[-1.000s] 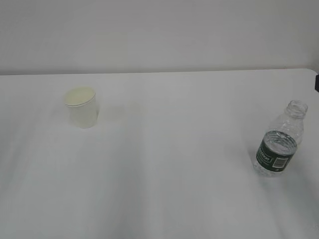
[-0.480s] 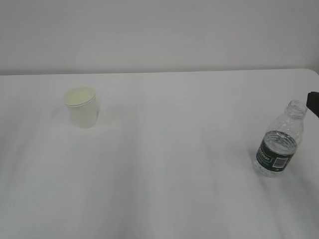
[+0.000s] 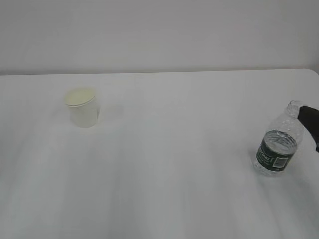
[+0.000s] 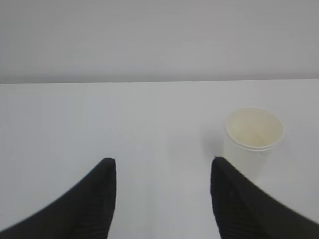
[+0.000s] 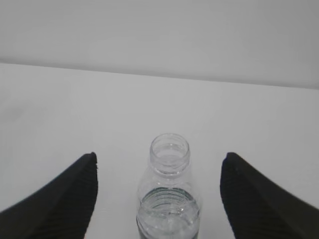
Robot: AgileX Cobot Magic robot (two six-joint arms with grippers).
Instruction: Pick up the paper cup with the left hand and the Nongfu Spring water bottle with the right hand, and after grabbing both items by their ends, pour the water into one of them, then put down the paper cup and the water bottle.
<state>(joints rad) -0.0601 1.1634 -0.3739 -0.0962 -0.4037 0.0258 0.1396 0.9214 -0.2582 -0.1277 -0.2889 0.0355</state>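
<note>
Table (image 3: 164, 164): white and broad; it bears everything else; a pale wall rises behind its far edge
Right hand (image 5: 158, 162): black fingers spread wide with nothing clasped; the bottle's neck stands in the gap between them, touching neither finger; in the exterior view only a dark finger (image 3: 310, 122) shows, just beside the bottle's mouth on its right
Left hand (image 4: 162, 163): fingers parted and gripping nothing; bare table lies between them; the paper cup sits beyond the right-side finger, apart from it
Nongfu Spring water bottle (image 3: 278, 143): the landmark; upright near the table's right edge; clear ribbed plastic, dark green label, mouth uncapped
Water (image 3: 275, 149): clear; fills the bottle's lower part
Paper cup (image 3: 81, 107): upright, well apart from the bottle, far to its left and a little farther back; white outside, cream inside
</note>
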